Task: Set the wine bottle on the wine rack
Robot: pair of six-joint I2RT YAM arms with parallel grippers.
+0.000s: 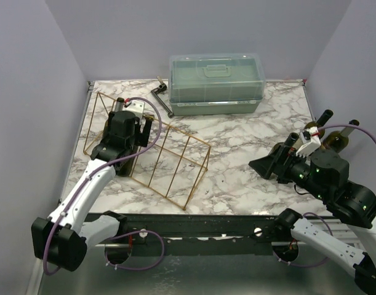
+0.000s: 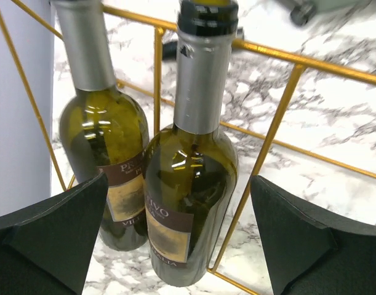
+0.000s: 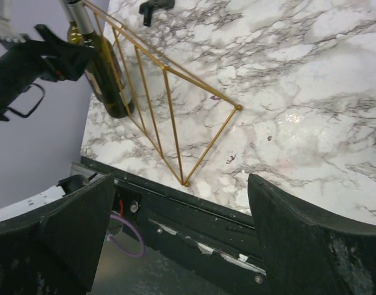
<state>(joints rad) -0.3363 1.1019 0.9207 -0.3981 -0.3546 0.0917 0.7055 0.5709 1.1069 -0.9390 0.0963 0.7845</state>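
The gold wire wine rack (image 1: 197, 177) lies slanted on the left of the marble table. My left gripper (image 1: 126, 120) hovers over its far end and hides the bottles there from above. In the left wrist view two dark green wine bottles stand side by side against the rack (image 2: 311, 62), necks pointing up. The nearer bottle (image 2: 188, 184) sits between the spread fingers of my left gripper (image 2: 178, 184), which is open and clear of the glass. The other bottle (image 2: 108, 141) stands to its left. My right gripper (image 1: 268, 166) (image 3: 181, 184) is open and empty at the right, facing the rack (image 3: 237, 107).
A translucent green lidded box (image 1: 215, 83) stands at the back centre. A small black tool (image 1: 163, 98) lies to its left. More wine bottles (image 1: 335, 140) stand at the right edge behind my right arm. The table's black front rail (image 3: 194, 212) runs below my right gripper.
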